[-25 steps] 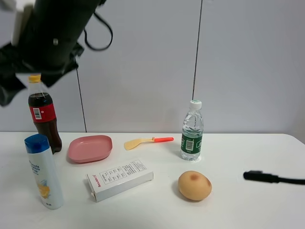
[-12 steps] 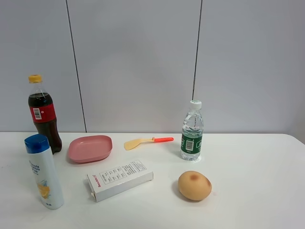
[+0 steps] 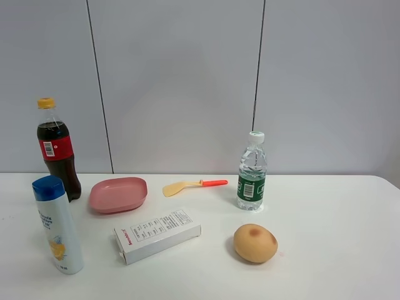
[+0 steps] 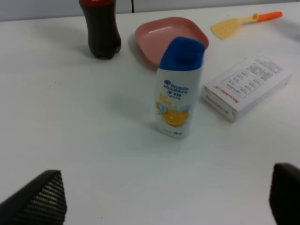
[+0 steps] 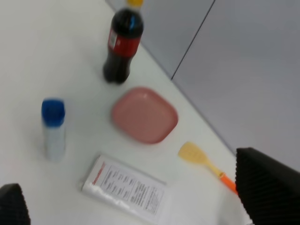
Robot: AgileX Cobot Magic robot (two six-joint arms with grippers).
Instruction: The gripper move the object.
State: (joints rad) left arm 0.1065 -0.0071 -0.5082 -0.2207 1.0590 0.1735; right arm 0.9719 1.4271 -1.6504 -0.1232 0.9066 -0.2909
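Observation:
The white lotion bottle (image 3: 57, 225) with a blue cap and a yellow-orange picture stands upright at the table's front left. It also shows in the left wrist view (image 4: 178, 89) and, small and blurred, in the right wrist view (image 5: 53, 127). Neither arm shows in the exterior high view. My left gripper (image 4: 159, 206) is open and empty, its fingertips (image 4: 37, 201) far apart and well short of the bottle. My right gripper (image 5: 131, 192) is open and empty, high above the table, with its fingertips (image 5: 269, 187) at the frame's edges.
A cola bottle (image 3: 57, 150) stands behind the lotion bottle. A pink plate (image 3: 118, 194), a yellow spatula with an orange handle (image 3: 190, 185), a white box (image 3: 157, 234), a clear water bottle (image 3: 252, 172) and a round tan object (image 3: 255, 243) share the white table (image 3: 337, 250).
One second ago the left arm filled the upper left of the exterior view and a black gripper tip showed at the right edge. Both have left that view. The table's things have not moved.

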